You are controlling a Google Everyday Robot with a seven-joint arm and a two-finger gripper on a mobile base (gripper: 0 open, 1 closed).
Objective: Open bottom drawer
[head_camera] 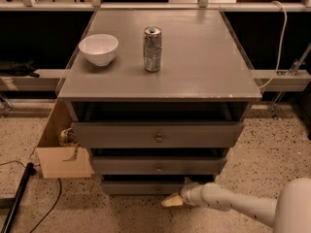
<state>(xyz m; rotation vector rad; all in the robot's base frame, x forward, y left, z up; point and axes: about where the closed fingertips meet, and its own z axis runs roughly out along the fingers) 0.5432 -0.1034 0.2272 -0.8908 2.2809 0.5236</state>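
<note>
Grey cabinet (160, 76), 3 drawers stacked. The bottom drawer (131, 187) is the lowest, just above the floor (272, 164), with its thin front set back beneath the 2 wider fronts. Its knob (158, 190) sits at the centre of that front. A dark gap shows above the front. Judgement: the drawer is barely out, if at all, and the opening is not yet done.

The gripper (171, 201) is down at floor level, just in front of the drawer front and slightly right of the knob. It points left at the end of the white arm (228, 205), which enters from the lower right. Contact with knob or front cannot be confirmed. The gripper is open, and nothing is seen in its hold.

Recommendations for the step in hand:
1. Bring the gripper level with the knob and square to the front. The present approach is from the side and looks low.
2. Take the knob fully before pulling. It is small and round, so a partial hold would likely slip.
3. Pull straight out along the drawer's travel, because an angled pull may bind it.
4. Keep the arm clear of the middle drawer front overhead.

A bowl (98, 48) and a can (152, 49) stand on top, so a jerk could upset the can.
</note>
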